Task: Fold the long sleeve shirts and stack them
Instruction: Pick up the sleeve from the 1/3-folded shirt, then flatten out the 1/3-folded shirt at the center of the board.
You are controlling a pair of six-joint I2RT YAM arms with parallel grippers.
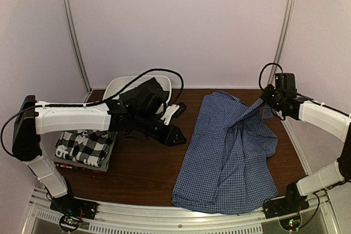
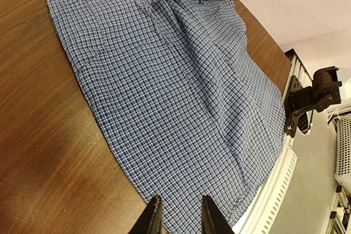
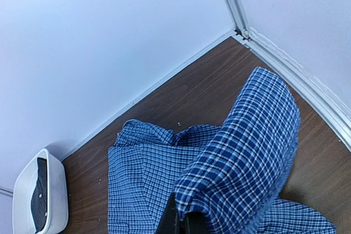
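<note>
- The blue-and-white check shirt [image 1: 225, 152] lies spread and rumpled on the centre-right of the counter [image 1: 142, 173]. Its near hem is close to the near edge.
- The right pincer [image 3: 180, 220] is clamped together on a fold of the shirt's far-right part, probably a sleeve or shoulder. That cloth hangs raised off the counter in a drape.
- The left pincer [image 2: 178, 217] hovers above bare wood just left of the shirt. Its jaws stand a little apart with nothing between them.
- The black-and-white plaid shirt [image 1: 82, 146] sits folded on top of a low stack at the left. Grey and red edges show beneath it.
- A white basin [image 1: 118, 85] stands at the far edge behind the left arm.
- Step in hand, as I judge it: the first fold of the check shirt, starting with the right side.
- The next move likely calls for carrying the raised cloth leftward across the body and laying it flat. The left pincer could pin or tug the left edge so the shirt does not slide or bunch.
</note>
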